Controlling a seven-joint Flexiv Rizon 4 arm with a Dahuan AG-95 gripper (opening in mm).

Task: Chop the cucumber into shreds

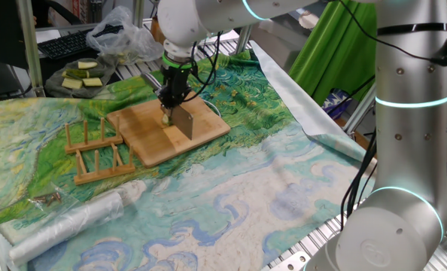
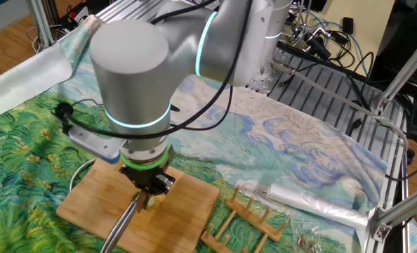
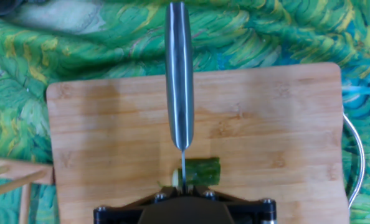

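The pincer (image 1: 171, 102) is squeezing a shiny steel knife (image 3: 179, 81) tight, pointing down. Right under it, the stubby green cucumber (image 3: 203, 171) is lying on the smooth wooden cutting board (image 3: 266, 124)

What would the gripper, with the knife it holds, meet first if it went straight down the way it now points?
Most likely the cucumber: the knife edge sits over its cut end, beside a thin slice. Below that lies the cutting board. The gripper itself is higher up; the exact gap is unclear.
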